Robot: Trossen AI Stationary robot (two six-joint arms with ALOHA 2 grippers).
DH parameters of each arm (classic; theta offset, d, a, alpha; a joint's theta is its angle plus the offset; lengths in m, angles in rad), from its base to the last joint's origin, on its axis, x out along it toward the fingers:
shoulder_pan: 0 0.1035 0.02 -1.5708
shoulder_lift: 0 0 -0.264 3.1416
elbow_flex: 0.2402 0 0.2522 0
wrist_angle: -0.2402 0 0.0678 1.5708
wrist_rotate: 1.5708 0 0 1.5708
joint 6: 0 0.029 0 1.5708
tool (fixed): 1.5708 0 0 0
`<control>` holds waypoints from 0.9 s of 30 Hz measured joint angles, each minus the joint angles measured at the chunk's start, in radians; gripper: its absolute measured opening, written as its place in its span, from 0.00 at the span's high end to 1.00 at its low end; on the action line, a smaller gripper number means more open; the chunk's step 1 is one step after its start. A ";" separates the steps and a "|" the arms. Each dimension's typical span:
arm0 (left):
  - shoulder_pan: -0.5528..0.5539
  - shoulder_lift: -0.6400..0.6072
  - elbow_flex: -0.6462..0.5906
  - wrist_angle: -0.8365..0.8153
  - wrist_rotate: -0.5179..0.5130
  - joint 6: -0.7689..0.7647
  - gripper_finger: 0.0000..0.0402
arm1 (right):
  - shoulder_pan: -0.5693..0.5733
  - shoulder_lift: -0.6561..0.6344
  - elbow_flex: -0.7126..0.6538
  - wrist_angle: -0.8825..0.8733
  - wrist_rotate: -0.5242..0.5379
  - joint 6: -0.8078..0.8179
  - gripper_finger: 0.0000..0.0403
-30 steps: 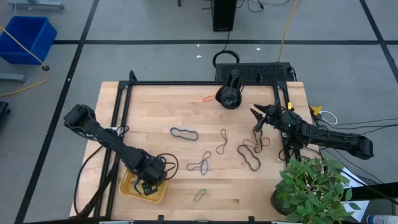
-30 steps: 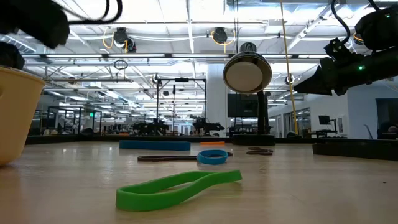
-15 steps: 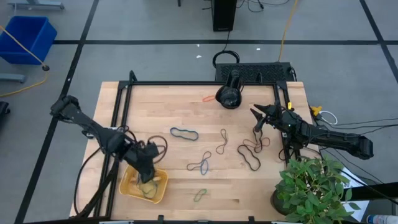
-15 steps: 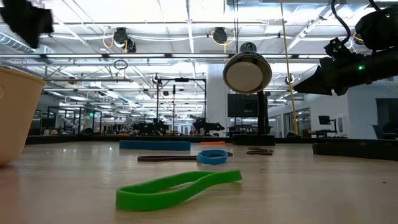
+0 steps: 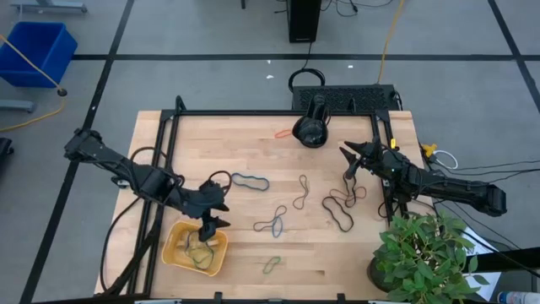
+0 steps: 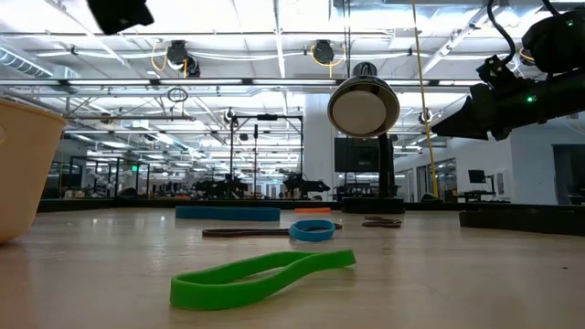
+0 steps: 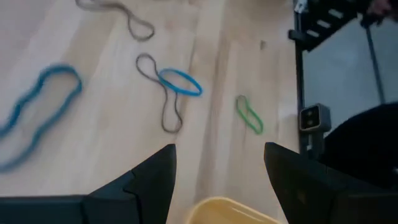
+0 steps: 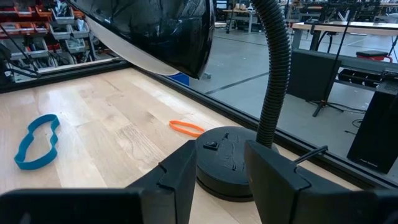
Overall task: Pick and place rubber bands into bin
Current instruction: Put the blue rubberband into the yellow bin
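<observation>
Left gripper (image 5: 213,213) hangs above the bench (image 5: 253,253), just over the rim of the bin (image 5: 174,253) on the side toward the bench centre. Its fingers (image 7: 149,180) are spread with nothing between them; the bin's yellow rim shows in the gap in the left wrist view.

Bin sits at the near-left corner of the bench with a few rubber bands (image 5: 199,252) inside.

Loose on the bench:
- blue band (image 5: 250,181) near the left gripper, toward the lamp
- brown loop with a small blue band (image 5: 272,225) at mid-bench
- green band (image 5: 271,265) near the front edge, closest to the low camera (image 6: 260,276)
- brown band (image 5: 301,192) centre
- brown and black bands (image 5: 340,207) by the right arm
- orange band (image 5: 283,133) beside the lamp base (image 5: 310,133)

Right gripper (image 5: 348,162) is held above the bench's right side near the lamp, pointing at it. Fingers (image 8: 180,177) are parted, nothing between them.

Potted plant (image 5: 422,253) at the near-right corner.
</observation>
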 joint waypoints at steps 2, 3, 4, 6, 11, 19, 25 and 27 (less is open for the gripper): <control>0.016 0.001 0.000 0.000 -0.045 0.059 0.38 | 0.000 0.000 0.000 0.000 0.000 -0.001 0.68; 0.029 0.004 0.000 0.000 -0.073 0.082 0.38 | 0.000 0.000 0.000 0.000 0.000 -0.001 0.68; 0.046 0.011 0.000 0.000 -0.092 0.103 0.38 | 0.000 0.000 0.000 -0.001 0.000 -0.001 0.68; 0.088 0.026 0.000 -0.001 -0.102 0.145 0.38 | 0.000 0.000 0.000 -0.001 0.000 -0.001 0.68; 0.214 0.084 0.000 0.001 -0.052 0.264 0.38 | 0.000 0.000 0.000 -0.001 0.000 0.001 0.68; 0.379 0.188 0.000 0.008 -0.032 0.422 0.38 | 0.000 0.000 0.000 -0.001 0.000 0.001 0.68; 0.454 0.253 0.000 0.148 0.028 0.558 0.38 | 0.000 0.000 0.000 -0.001 -0.001 0.001 0.68; 0.473 0.271 0.000 0.199 0.053 0.583 0.38 | 0.000 0.000 0.000 -0.001 -0.001 0.001 0.68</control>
